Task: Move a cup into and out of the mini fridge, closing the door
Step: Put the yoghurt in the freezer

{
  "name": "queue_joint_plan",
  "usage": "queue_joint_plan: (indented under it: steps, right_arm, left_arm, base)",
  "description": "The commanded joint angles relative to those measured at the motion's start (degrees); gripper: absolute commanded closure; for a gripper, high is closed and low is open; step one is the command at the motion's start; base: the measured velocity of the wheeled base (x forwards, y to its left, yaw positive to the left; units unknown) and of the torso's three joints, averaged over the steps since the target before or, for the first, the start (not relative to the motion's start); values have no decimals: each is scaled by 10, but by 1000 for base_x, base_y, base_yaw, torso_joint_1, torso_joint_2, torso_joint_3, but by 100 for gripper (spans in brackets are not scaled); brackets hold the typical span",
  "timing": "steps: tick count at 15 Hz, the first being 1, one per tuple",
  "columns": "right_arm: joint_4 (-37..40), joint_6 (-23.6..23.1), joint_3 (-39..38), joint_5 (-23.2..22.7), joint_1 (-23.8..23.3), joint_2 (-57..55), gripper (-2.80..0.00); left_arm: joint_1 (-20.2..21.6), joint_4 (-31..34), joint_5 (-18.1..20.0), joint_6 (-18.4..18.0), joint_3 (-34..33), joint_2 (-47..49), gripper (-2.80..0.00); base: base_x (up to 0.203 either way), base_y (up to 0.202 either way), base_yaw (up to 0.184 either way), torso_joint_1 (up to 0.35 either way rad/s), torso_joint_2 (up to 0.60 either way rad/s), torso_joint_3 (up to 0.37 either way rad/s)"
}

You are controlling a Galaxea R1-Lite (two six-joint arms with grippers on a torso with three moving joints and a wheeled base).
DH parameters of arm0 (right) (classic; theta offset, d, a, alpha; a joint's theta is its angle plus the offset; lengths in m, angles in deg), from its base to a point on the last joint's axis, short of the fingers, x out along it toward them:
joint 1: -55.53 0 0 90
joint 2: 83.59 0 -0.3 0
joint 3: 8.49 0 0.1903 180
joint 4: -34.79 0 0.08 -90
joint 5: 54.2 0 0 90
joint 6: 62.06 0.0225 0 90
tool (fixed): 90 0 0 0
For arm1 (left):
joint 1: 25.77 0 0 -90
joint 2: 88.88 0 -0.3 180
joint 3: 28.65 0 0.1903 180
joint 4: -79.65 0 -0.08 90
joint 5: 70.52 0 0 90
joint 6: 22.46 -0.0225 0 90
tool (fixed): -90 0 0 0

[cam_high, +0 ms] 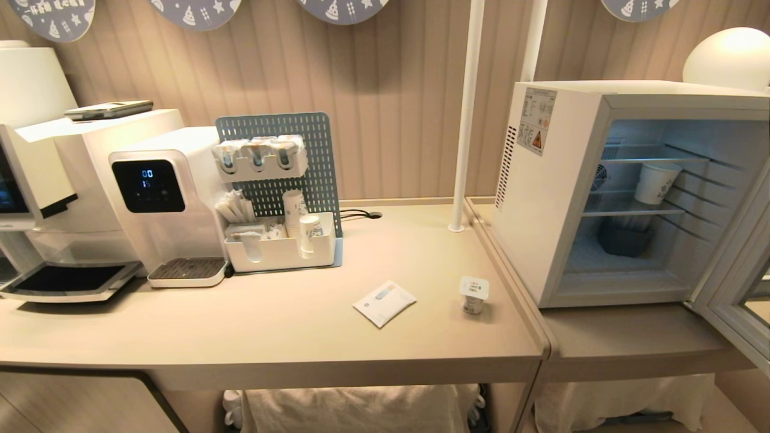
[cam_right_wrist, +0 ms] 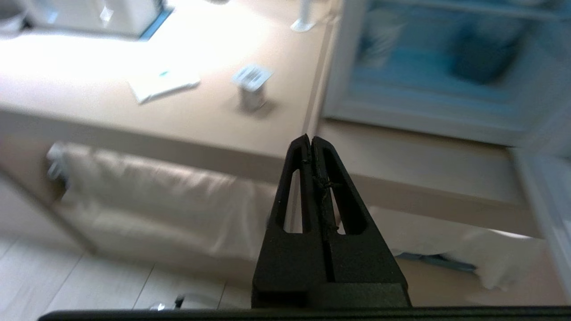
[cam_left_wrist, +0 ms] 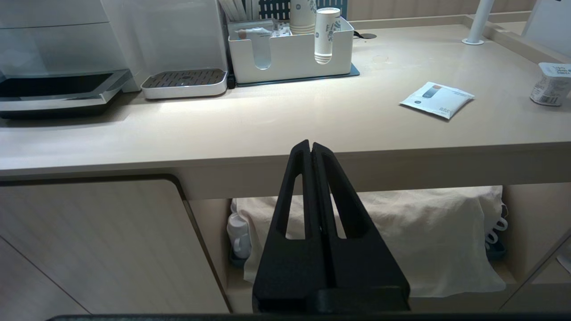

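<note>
Both grippers, left gripper (cam_left_wrist: 311, 145) and right gripper (cam_right_wrist: 310, 139), hung clenched and empty below the bench (cam_high: 271, 337). Beyond, the cup (cam_high: 474, 294) stood near its edge; a clumsy reach could tip it beside the open mini fridge (cam_high: 553, 198).

the door (cam_high: 737, 282) runs off the head view's right edge, so its glass and lettering mostly cannot be seen. the mini fridge (cam_high: 553, 198) is clipped at the same edge. inside, a paper cup (cam_high: 656, 182) on a wire shelf bears print too small to read, and a dark container (cam_high: 625, 237) below it hides its contents. the cup (cam_high: 474, 294) has lid print too small to read. the coffee machine (cam_high: 36, 150) is cut off at the left edge. neither arm shows in the head view. the whole right wrist view is blurred: the cup (cam_right_wrist: 251, 87) and packet (cam_right_wrist: 163, 82) are smears. a cloth (cam_left_wrist: 379, 236) under the counter (cam_left_wrist: 285, 129) covers whatever lies beneath.
</note>
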Motion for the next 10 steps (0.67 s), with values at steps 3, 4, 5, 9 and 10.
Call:
queue_joint_plan:
  steps: [3,4,5,9,10]
  right_arm:
    - [-138,-25,-51,-77,8,-262,0]
    - [-194,-32,-67,-100,9,-332,0]
    - [-247,-36,-79,-118,9,-393,0]
    - [-523,-45,-110,-156,18,-683,0]
    - [-602,-45,-114,-148,25,-756,0]
  left_arm:
    - [0,0,-1,2,0,0,0]
    - [0,0,-1,3,0,0,0]
    - [0,0,-1,4,0,0,0]
    - [0,0,-1,10,1,0,0]
    - [0,0,-1,10,0,0,0]
  base:
    - [0,0,0,0,0,0]
    - [0,0,0,0,0,0]
    - [0,0,0,0,0,0]
    - [0,0,0,0,0,0]
    - [0,0,0,0,0,0]
